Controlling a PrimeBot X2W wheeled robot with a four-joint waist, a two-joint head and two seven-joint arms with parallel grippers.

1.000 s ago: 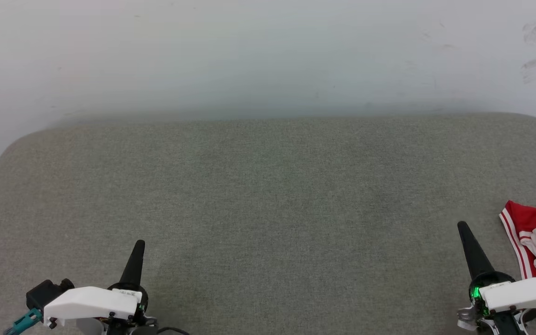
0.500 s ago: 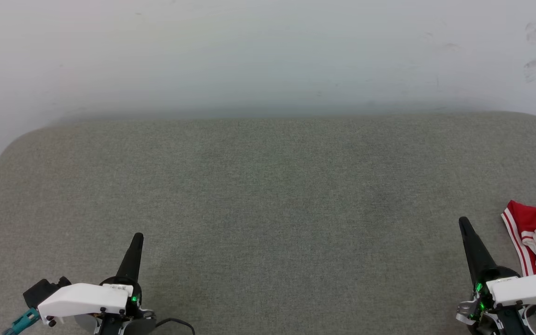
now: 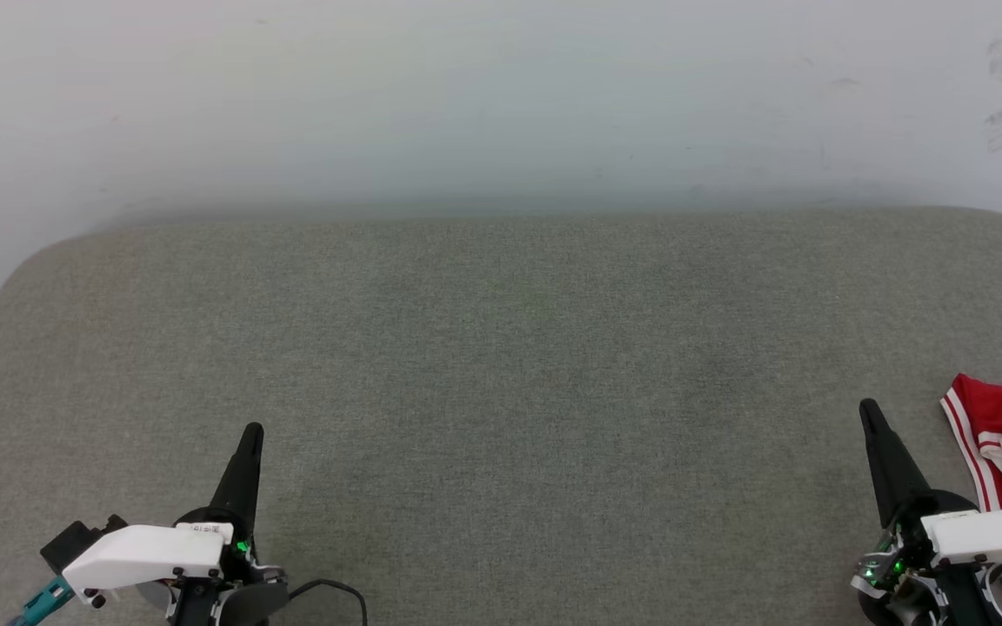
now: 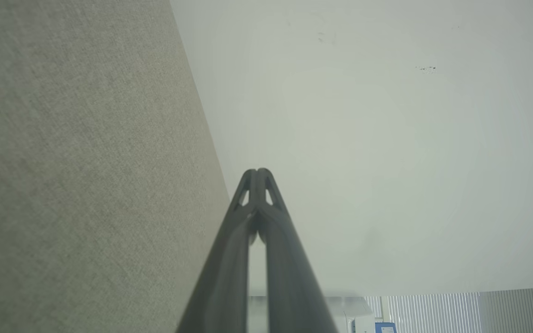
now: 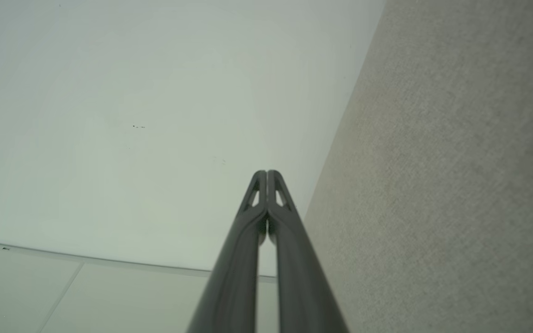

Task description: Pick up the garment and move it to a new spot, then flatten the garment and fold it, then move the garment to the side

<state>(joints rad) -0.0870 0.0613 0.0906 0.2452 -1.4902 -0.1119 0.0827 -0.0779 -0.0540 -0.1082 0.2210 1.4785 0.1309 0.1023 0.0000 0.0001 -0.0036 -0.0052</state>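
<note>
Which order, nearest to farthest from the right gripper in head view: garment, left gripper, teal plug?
1. garment, just right of the right gripper.
2. left gripper, far over on the left side.
3. teal plug, lower-left corner.

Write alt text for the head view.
A crumpled red shirt with white stripe trim lies at the right edge of a grey fabric-covered table. The left gripper and right gripper, both shut and empty, point up from the lower corners.
</note>
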